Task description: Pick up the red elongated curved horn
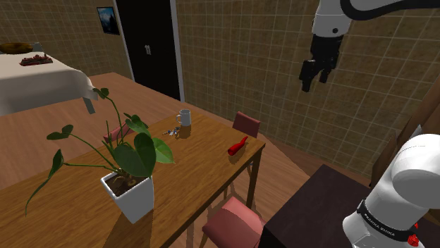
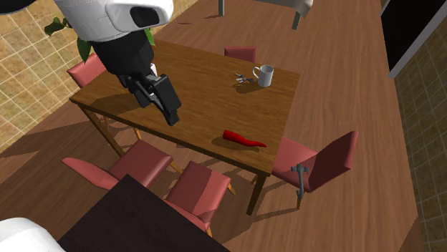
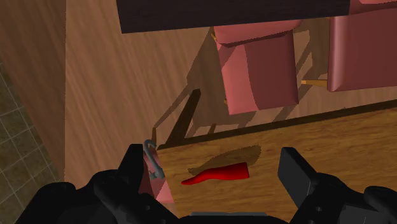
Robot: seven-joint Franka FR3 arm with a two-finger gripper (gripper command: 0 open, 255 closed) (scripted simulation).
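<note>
The job has hardly begun. The red horn [image 2: 243,138] lies flat on the wooden counter [image 2: 193,86], close to one edge, and nothing touches it. The hand [image 1: 315,82] hangs high in the air, well apart from the horn. Its two black fingers stand wide apart with nothing in them. In the wrist view the horn lies far below, right between the fingers, so the hand looks lined up. I think it must go down, close on the horn and lift it. All of that is left to do.

I count one horn, one pale mug [image 2: 263,74], one little bunch of keys [image 2: 241,79] just beside the mug, one potted plant [image 1: 130,183] and five red chairs [image 2: 322,159] around the counter.
</note>
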